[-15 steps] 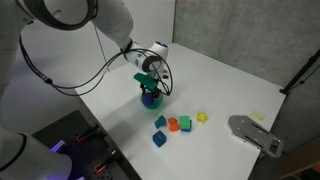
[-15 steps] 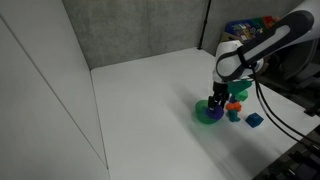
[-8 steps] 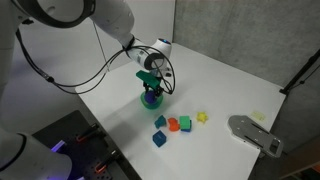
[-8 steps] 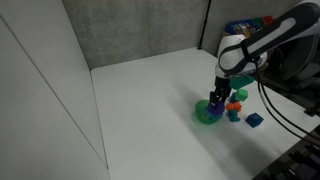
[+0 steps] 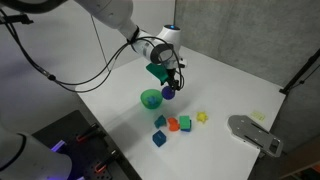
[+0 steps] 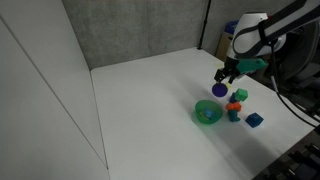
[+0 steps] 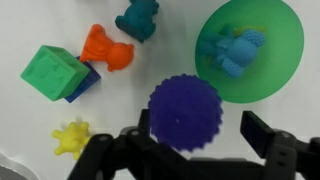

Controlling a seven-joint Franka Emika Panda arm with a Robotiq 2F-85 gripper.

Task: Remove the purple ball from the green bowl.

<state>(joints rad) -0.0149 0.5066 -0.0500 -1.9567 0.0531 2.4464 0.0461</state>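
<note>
- One purple ball (image 7: 185,112), and the claw (image 7: 200,136) is letting it go, its two fingers (image 7: 262,133) opening and the ball in the air just below them, clear of the worktop (image 5: 230,80).
- The ball is out of the green bowl (image 5: 151,98): in both exterior views it sits just beside and above the rim, on the side towards the loose toys.
- One bowl, upright on the worktop. The wrist view looks straight into it and there's one blue toy (image 7: 240,52) lying inside; both exterior views show that.
- Loose toys on the worktop number six: one green cube (image 7: 55,70), one blue block (image 7: 86,86) tucked against the cube, one orange toy (image 7: 105,47), one teal toy, one yellow toy (image 7: 138,18) and one separate dark blue cube.
- The wrist view also shows the ball's surface is bumpy, where the exterior views give only a dark round blob (image 6: 219,90).
- An exterior view picks up one grey device (image 5: 255,135) lying well apart from the toys, near the worktop's edge, and the wrist view misses it.
- The arm (image 5: 120,20) reaches in from the upper corner and out over the worktop, with its wrist bent so the claw points down, and a black cable (image 5: 60,75) loops beneath it.
</note>
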